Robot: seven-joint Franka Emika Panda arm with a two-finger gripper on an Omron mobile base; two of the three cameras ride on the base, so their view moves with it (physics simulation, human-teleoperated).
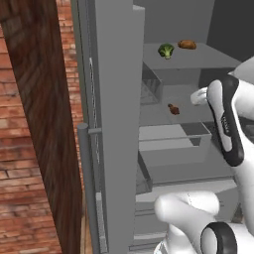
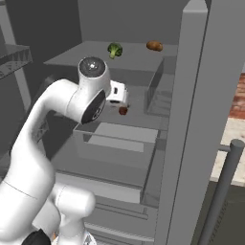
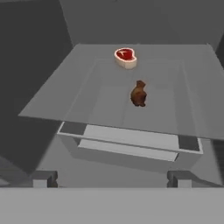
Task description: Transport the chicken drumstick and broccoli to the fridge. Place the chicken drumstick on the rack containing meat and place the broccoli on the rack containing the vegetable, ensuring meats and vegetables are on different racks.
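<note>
Fridge (image 1: 119, 124) open. Upper rack (image 1: 208, 60): broccoli (image 1: 166, 50) with an oval item (image 1: 187, 44) just beside it, nearer the back. Rack below (image 3: 65, 96): drumstick (image 3: 138, 93) mid-shelf, steak (image 3: 125, 57) behind it, apart; a drawer (image 3: 131, 144) sits under that rack's front.

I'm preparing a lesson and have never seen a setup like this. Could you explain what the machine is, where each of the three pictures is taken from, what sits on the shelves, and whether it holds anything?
This is a rendered kitchen. The white arm is a robot on a driving base, facing an open grey fridge. Two pictures come from cameras on the base, behind the arm to its left and right. The third looks along the hand itself.

On the upper shelf lie the broccoli and an orange-brown oval. On the shelf below lie the chicken drumstick and a red steak, apart from each other.

The jaws stand open and hold nothing.
</note>
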